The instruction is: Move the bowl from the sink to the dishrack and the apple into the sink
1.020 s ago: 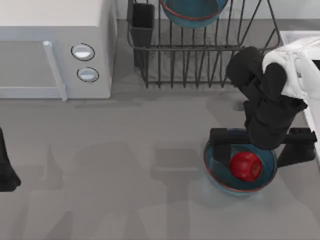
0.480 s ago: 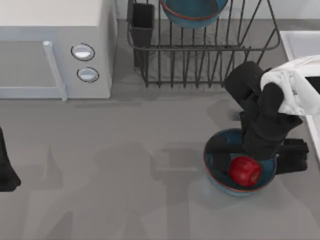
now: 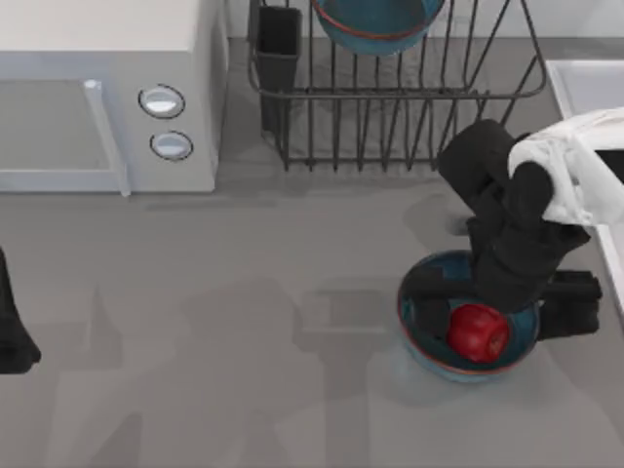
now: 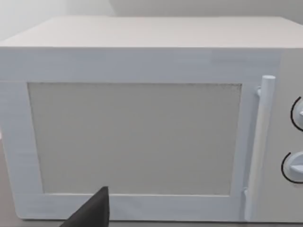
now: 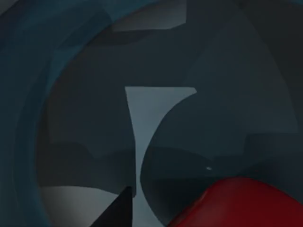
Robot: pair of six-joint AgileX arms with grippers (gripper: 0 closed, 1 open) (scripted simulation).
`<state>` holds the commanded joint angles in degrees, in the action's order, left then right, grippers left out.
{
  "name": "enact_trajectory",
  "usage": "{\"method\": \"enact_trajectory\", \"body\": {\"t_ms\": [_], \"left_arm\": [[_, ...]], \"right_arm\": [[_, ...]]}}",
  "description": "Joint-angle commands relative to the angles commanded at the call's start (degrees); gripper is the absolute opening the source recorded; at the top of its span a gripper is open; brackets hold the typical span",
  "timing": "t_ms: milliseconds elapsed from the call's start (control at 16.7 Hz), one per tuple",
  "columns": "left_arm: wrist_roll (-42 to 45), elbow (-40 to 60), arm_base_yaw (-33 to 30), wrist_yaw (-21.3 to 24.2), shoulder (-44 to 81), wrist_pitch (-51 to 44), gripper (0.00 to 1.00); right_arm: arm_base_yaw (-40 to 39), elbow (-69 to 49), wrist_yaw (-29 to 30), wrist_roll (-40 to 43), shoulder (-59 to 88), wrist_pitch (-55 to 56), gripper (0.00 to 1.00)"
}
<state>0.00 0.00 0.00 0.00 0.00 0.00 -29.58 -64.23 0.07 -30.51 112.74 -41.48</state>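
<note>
A teal bowl (image 3: 419, 343) with an orange-red rim sits on the table at the right and holds the red apple (image 3: 478, 331). My right gripper (image 3: 497, 310) hangs low over it and is open. One finger is inside the bowl left of the apple, the other outside the bowl's right rim. The right wrist view shows the bowl's inside (image 5: 28, 118) and the apple (image 5: 246, 203) close up. A second, identical bowl (image 3: 375, 24) rests in the dark wire dishrack (image 3: 390, 97) at the back. The sink (image 3: 575, 73) shows at the far right edge. My left arm (image 3: 10, 327) is parked at the left edge.
A white microwave (image 3: 107, 88) with two round knobs stands at the back left, and its door (image 4: 137, 137) faces the left wrist camera. A black utensil cup (image 3: 278, 44) sits at the dishrack's left corner. Bare grey tabletop (image 3: 244, 322) lies between the arms.
Over the last second my right gripper came down onto the bowl and its fingers stayed about as wide open around the apple. Nothing has moved in the last half second.
</note>
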Motion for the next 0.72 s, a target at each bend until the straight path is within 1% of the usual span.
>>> {"method": "enact_trajectory", "body": {"t_ms": [360, 420, 720], "left_arm": [[0.0, 0.0, 0.0, 0.0, 0.0, 0.0, 1.00], [0.0, 0.0, 0.0, 0.0, 0.0, 0.0, 1.00], [0.0, 0.0, 0.0, 0.0, 0.0, 0.0, 1.00]], "right_arm": [[0.0, 0.0, 0.0, 0.0, 0.0, 0.0, 0.02], [0.0, 0.0, 0.0, 0.0, 0.0, 0.0, 0.00], [0.0, 0.0, 0.0, 0.0, 0.0, 0.0, 0.00]]}}
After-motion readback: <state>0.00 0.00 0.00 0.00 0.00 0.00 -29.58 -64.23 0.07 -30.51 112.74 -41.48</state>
